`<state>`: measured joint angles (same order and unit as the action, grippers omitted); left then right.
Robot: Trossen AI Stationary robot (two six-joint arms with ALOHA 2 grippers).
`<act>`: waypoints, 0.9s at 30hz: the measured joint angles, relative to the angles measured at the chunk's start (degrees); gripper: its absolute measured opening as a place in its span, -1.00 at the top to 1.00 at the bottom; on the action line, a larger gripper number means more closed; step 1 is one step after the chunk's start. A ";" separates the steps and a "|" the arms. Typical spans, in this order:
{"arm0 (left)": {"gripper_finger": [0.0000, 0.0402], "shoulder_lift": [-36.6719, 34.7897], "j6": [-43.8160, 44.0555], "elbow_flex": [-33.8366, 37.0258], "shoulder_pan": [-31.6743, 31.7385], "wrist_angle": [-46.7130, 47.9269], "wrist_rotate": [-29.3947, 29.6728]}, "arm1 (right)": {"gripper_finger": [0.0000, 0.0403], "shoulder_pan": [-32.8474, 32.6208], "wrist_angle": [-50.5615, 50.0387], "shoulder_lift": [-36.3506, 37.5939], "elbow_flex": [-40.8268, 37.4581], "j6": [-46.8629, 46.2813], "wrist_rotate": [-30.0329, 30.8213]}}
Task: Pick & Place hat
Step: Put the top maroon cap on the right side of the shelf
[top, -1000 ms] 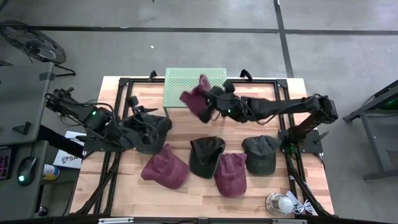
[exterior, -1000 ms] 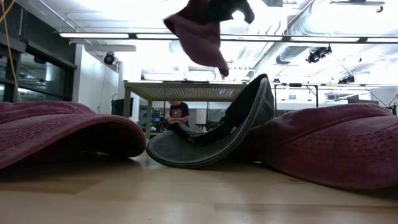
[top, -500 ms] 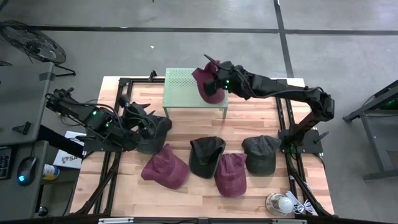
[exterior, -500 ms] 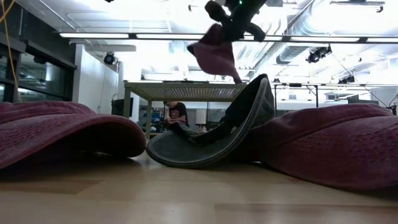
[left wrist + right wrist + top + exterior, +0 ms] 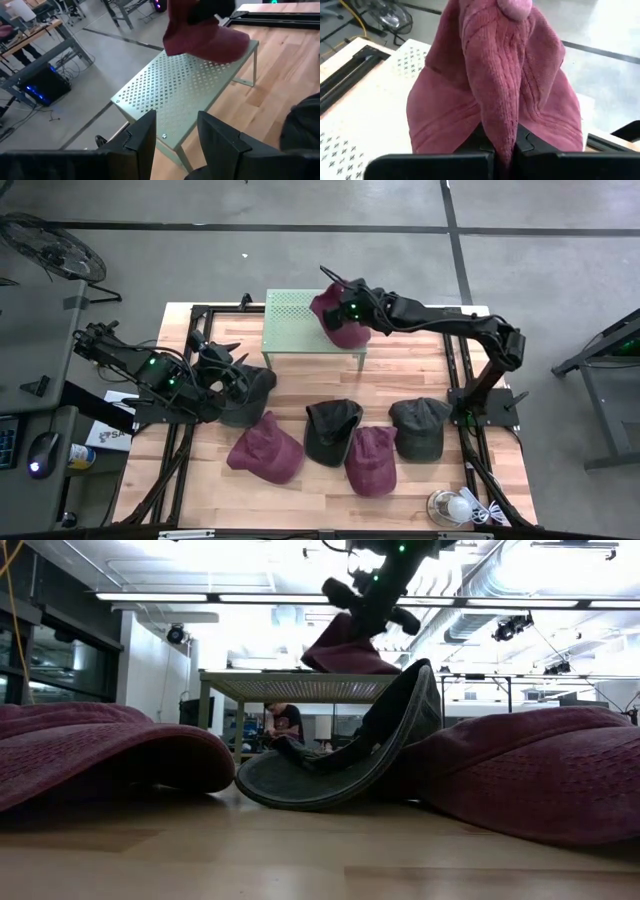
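Observation:
My right gripper [image 5: 352, 310] is shut on a maroon hat [image 5: 338, 325] over the right end of the green perforated stand [image 5: 290, 320] at the table's far edge. In the low view the hat's [image 5: 345, 650] underside meets the stand's top [image 5: 290, 680]. At the table's left, my left gripper [image 5: 175, 135] stands open with nothing between its fingers, next to a dark hat [image 5: 248, 392] lying on the table. My right gripper pinches a raised fold of the hat's crown [image 5: 501, 127] between its two fingers, several layers bunched together. The fingers slant down from the table's right side. The hat hangs below them, with its lower part [image 5: 210, 42] resting on the stand's top.
Several more hats lie in a row across the table's middle: a maroon one [image 5: 265, 448], a dark one [image 5: 332, 430], a maroon one [image 5: 372, 460] and a dark one [image 5: 420, 428]. A light bulb [image 5: 452, 508] sits at the near right corner. Black frame rails [image 5: 455, 380] border the table.
My right gripper has carried the maroon hat toward the table's far edge, over the stand, and then down. The hat, which hung clear above the table, now touches the stand's top. My left gripper has rolled at the wrist and stayed in place.

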<state>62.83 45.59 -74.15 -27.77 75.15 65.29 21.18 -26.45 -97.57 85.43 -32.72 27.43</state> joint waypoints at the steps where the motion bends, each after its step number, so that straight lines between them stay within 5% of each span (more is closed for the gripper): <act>1: 0.30 0.00 0.11 0.00 0.00 -0.01 -0.24 | 1.00 0.27 1.21 -0.40 0.00 -0.34 -0.08; 7: 0.30 0.00 0.41 0.00 0.00 0.04 -1.68 | 1.00 1.38 11.31 -2.76 -0.09 -4.45 -1.15; 27: 0.30 0.04 7.74 0.00 0.00 4.08 -3.43 | 1.00 -5.62 10.31 -7.53 -0.07 -16.24 20.64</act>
<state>62.87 53.33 -74.15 -27.77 79.22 61.87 15.56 -16.14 -105.10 85.36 -48.96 48.08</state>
